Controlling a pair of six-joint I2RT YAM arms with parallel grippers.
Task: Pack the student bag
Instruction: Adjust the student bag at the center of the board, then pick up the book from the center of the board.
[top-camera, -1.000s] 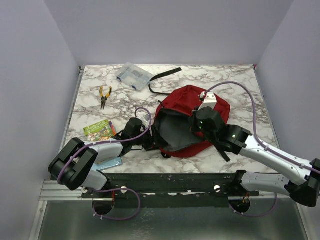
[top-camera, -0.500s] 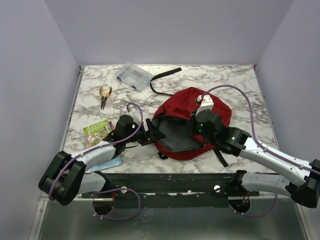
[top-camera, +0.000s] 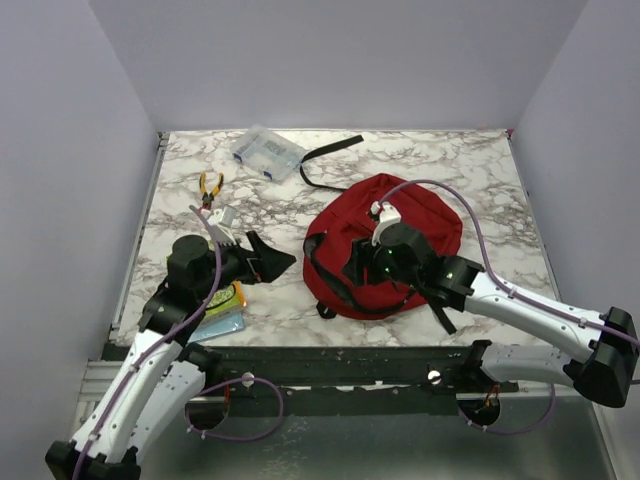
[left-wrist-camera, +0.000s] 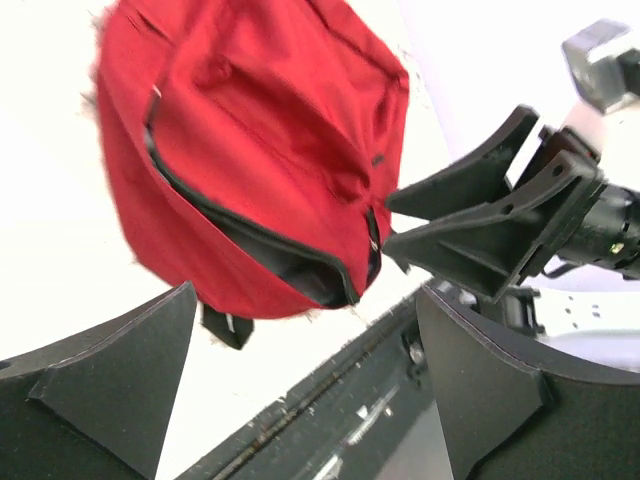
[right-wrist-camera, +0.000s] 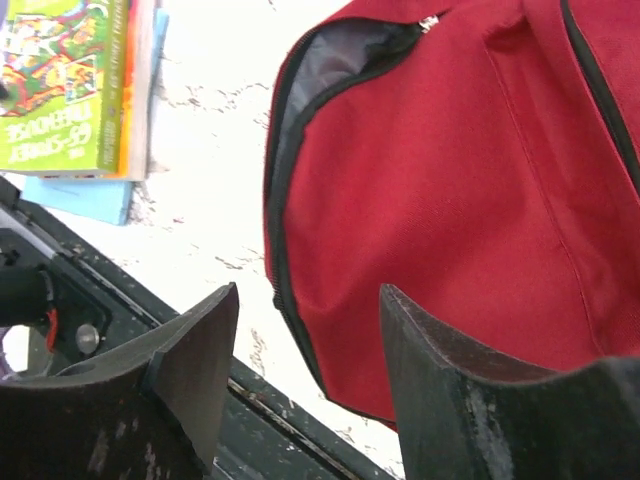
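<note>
Lying three o'clock of the released left pincer (top-camera: 280, 262), the bag (top-camera: 420, 215) is overhung by the seemingly released right pincer (top-camera: 352, 268).

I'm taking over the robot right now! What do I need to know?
Left claw: open, empty, to the left of the bag, near the green book.
Right claw: open, empty, over the student bag, near its mouth.
Bag: lying on the right half of the table, zip partly open, mouth sagging.
Done: bag unzipped; nothing visible inside.
Left: the book, pliers and clear box are out on the table, probably waiting to be packed.
</note>
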